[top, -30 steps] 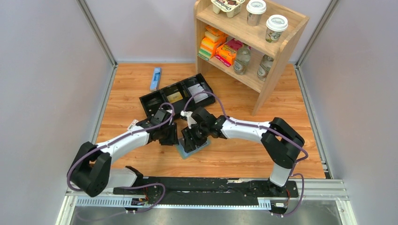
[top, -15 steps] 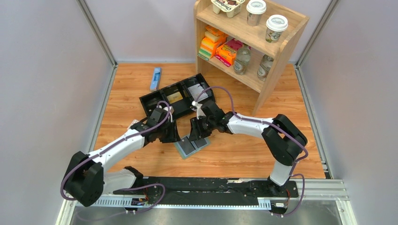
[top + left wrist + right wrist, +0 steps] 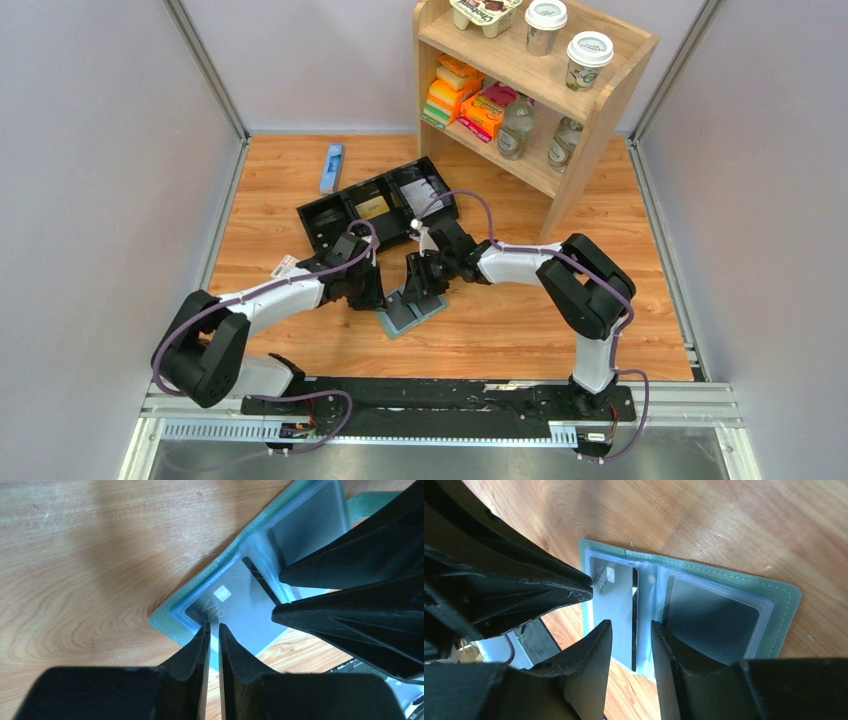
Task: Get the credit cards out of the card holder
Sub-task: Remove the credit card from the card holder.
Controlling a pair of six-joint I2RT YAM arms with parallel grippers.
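Well, from above, the card holder (image 3: 410, 314) lies open on the counter (image 3: 520, 335), toward its near edge. Left wrist: the left tool (image 3: 214, 626) has its jaws nearly together by the VIP card (image 3: 240, 615); I cannot tell if it pinches. Right wrist: the right tool (image 3: 631, 625) is apart over the fold. It is best to press the holder down and slide the card slowly.

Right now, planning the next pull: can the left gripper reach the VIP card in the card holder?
Probably yes: the left gripper is at the VIP card, and the card holder lies open. The right gripper crowds it.
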